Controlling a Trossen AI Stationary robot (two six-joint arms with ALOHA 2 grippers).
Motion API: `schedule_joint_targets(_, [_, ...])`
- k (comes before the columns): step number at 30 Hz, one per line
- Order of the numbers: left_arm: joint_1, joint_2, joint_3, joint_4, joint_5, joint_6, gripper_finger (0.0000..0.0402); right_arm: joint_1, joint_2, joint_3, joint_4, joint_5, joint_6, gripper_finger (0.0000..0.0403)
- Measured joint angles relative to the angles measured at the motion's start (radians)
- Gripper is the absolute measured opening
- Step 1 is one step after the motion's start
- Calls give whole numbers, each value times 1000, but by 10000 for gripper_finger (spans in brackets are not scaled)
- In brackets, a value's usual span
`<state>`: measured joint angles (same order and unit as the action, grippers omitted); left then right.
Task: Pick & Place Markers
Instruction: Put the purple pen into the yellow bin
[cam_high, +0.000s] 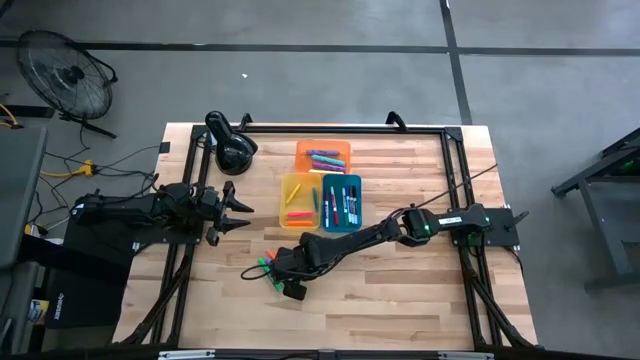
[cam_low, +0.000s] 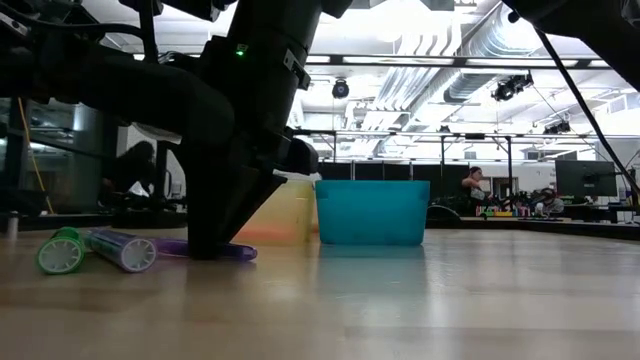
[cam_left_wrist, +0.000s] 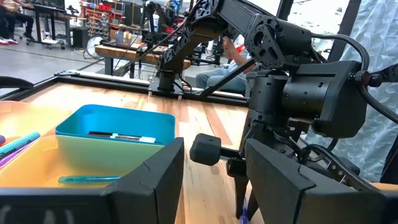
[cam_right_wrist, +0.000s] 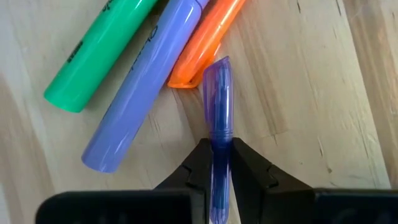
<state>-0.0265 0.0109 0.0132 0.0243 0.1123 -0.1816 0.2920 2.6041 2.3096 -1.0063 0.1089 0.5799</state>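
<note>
pinching a purple marker (cam_right_wrist: 218, 106) between its pressed fingers, your right gripper (cam_right_wrist: 217, 163) is down on the table (cam_high: 400, 290), taking the pen mid-barrel so it should lift level. green (cam_right_wrist: 99, 53), lilac (cam_right_wrist: 146, 84) and orange (cam_right_wrist: 205, 43) markers lie just beside it. your left gripper (cam_high: 235, 212) waits spread, clear of the trays (cam_high: 322, 157).

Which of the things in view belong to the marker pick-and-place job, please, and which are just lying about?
Job:
- purple marker, in the right gripper
- green marker, lavender marker, orange marker on the table
- orange tray, yellow tray, blue tray

Lying about:
- floor fan
- left gripper, waiting
</note>
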Motion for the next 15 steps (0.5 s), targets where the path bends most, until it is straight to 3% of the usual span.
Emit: schedule_joint_targets(15, [0,0,0,0,0,0,170,5,-33,-5,-38,-1,-9,30])
